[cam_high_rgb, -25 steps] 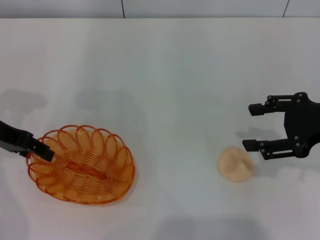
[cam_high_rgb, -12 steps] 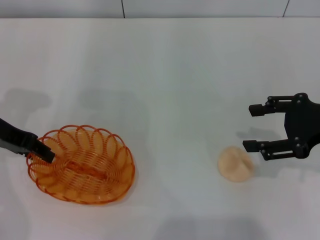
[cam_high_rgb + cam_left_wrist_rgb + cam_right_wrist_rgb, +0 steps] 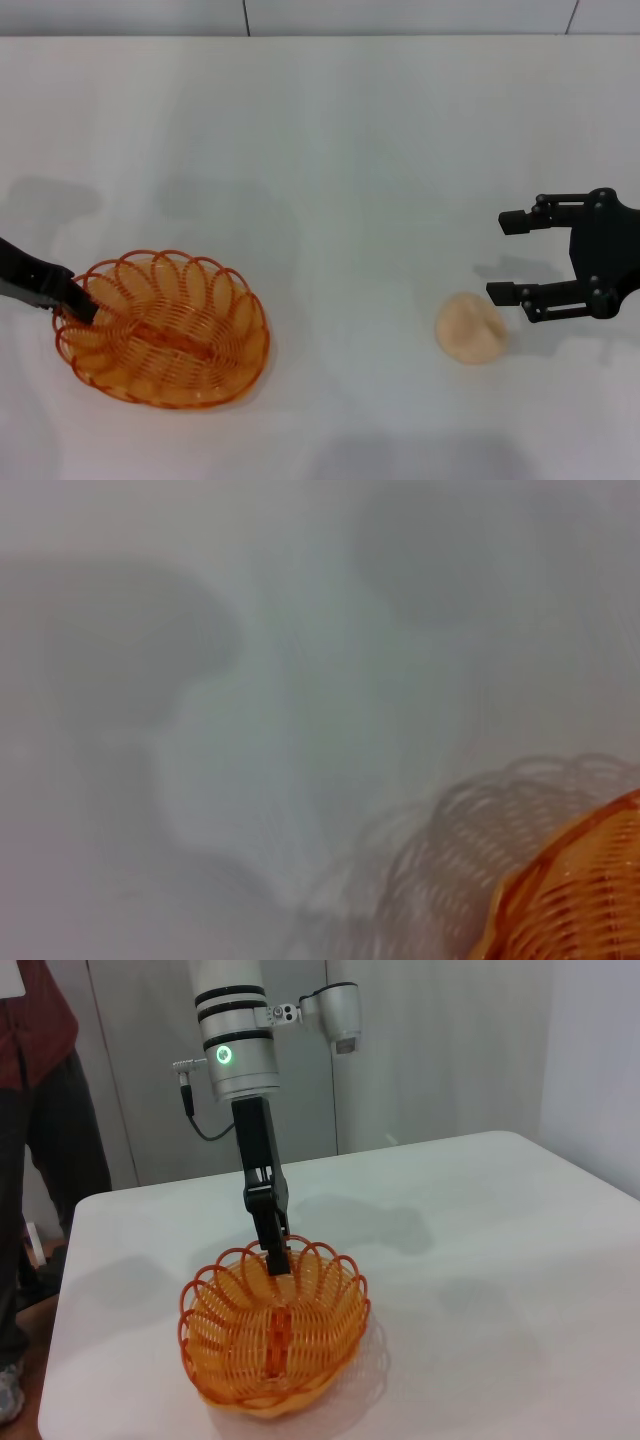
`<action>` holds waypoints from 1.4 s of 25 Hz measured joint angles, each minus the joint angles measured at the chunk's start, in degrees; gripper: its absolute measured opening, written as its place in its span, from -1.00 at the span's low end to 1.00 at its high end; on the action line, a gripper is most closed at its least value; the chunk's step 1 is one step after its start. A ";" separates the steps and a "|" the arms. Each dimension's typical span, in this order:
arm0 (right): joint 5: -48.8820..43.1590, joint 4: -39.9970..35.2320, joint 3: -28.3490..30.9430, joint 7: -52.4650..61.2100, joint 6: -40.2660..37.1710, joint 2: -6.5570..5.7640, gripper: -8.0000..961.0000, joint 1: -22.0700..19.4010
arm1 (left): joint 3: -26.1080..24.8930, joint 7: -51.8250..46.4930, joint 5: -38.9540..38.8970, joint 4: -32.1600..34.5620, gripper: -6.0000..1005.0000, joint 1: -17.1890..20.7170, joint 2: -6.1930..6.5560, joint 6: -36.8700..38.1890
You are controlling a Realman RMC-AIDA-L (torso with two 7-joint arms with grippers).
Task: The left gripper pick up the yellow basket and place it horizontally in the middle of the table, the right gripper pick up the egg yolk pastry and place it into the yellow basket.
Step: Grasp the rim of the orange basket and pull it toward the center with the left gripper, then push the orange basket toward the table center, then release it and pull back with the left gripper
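Observation:
The yellow basket (image 3: pixel 160 330) is at the table's near left, an orange-yellow wire oval with a looped rim. My left gripper (image 3: pixel 78 306) is closing on its left rim. In the right wrist view the left gripper (image 3: pixel 276 1256) comes down onto the basket's (image 3: pixel 272 1335) far rim, and the basket looks slightly tilted. The left wrist view catches only an edge of the basket (image 3: pixel 585 900) and its shadow. The egg yolk pastry (image 3: pixel 470 327) lies on the table at the right. My right gripper (image 3: pixel 500 256) hangs open just right of and behind it, holding nothing.
A white table (image 3: pixel 330 150) fills the head view, with bare surface between basket and pastry. In the right wrist view a person (image 3: pixel 35 1110) stands beyond the table's far corner, beside the left arm's silver segment (image 3: pixel 235 1030).
The left gripper has been closing on the basket's rim, and the basket has not moved. The right gripper and the pastry have not moved.

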 joint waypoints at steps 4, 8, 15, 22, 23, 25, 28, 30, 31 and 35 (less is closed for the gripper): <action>0.00 0.00 0.00 0.01 0.04 0.00 0.59 0.01 | 0.00 0.00 0.31 0.00 -0.54 0.00 0.00 -0.08; 0.00 0.00 0.00 0.01 0.03 0.00 0.59 0.06 | -0.02 0.09 0.65 -0.46 -0.64 -0.14 0.01 -0.08; 0.00 -0.01 0.00 0.01 0.00 0.00 0.59 0.11 | 0.03 0.65 0.65 -1.90 -0.74 -0.69 0.28 -0.34; 0.00 -0.01 0.01 0.01 0.03 0.00 0.59 0.10 | 0.07 0.81 0.01 -1.52 -0.78 -1.56 0.43 -0.06; 0.00 -0.01 0.04 0.01 0.05 0.00 0.59 0.10 | -0.03 0.80 -0.22 -1.51 -0.78 -1.88 0.48 -0.02; 0.00 0.15 0.14 0.01 0.16 0.00 0.59 0.15 | -0.32 0.69 -1.00 -1.51 -0.79 -2.36 0.60 0.01; 0.00 0.51 0.29 -0.01 0.32 0.00 0.59 0.34 | -0.71 0.19 -2.32 -1.49 -0.80 -2.92 0.75 -0.25; 0.02 0.56 0.48 -0.01 0.37 0.00 0.59 0.34 | -0.95 -0.50 -3.47 -1.48 -0.80 -3.09 0.80 -0.53; 0.08 0.58 0.52 -0.02 0.38 0.00 0.59 0.35 | -1.19 -0.92 -4.28 -1.48 -0.81 -3.12 0.83 -0.67; 0.67 1.12 0.64 -0.03 0.45 -0.07 0.59 0.42 | -2.64 -3.40 -6.85 -1.48 -0.82 -3.15 0.76 -1.55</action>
